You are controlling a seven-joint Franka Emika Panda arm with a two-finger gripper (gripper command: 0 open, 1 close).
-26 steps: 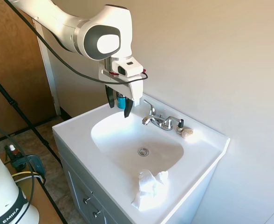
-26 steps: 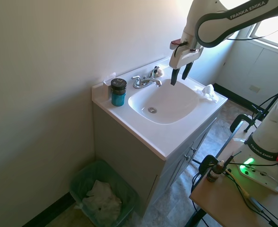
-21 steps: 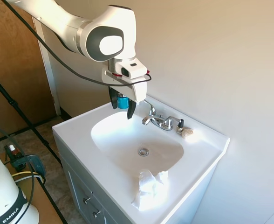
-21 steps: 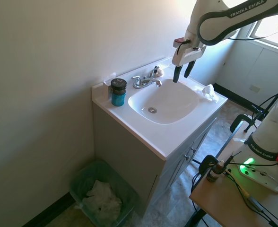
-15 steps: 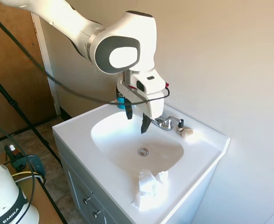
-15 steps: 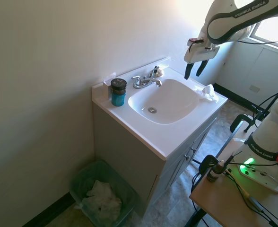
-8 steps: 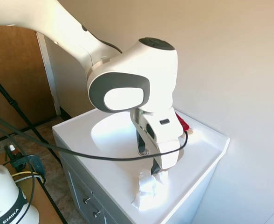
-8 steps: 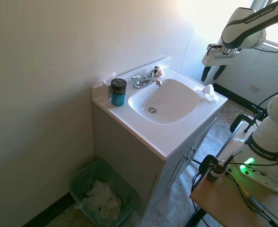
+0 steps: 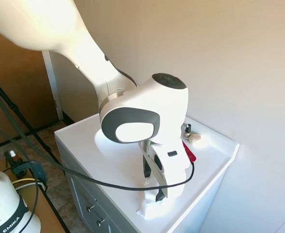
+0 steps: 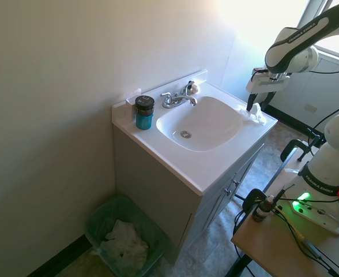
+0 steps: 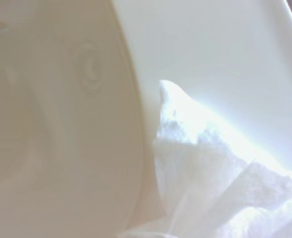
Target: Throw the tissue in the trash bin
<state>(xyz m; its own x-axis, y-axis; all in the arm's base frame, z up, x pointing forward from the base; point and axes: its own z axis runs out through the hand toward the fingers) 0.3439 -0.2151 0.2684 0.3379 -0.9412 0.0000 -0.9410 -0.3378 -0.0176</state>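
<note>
The tissue (image 10: 255, 113) is a crumpled white wad on the sink counter's rim beside the basin. In the first exterior view only its lower part (image 9: 149, 209) shows under the arm. My gripper (image 9: 153, 182) (image 10: 256, 104) hangs straight over it, open, with its dark fingers apart just above or at the paper. Whether they touch it I cannot tell. The wrist view shows the tissue (image 11: 205, 173) from close by, next to the basin's curve. The trash bin (image 10: 100, 216) is a green basket on the floor left of the cabinet, with white paper inside.
The white sink counter (image 10: 201, 170) holds a chrome faucet (image 10: 177, 98), a blue jar with a dark lid (image 10: 144, 112), a beige pebble-like lump (image 9: 195, 138) and a small white card (image 10: 134, 95) by the wall. A side table (image 10: 273, 242) stands to the right.
The arm swung from above the faucet across the basin to the tissue's corner and lowered over it. The gripper stayed open and the tissue has not moved.
</note>
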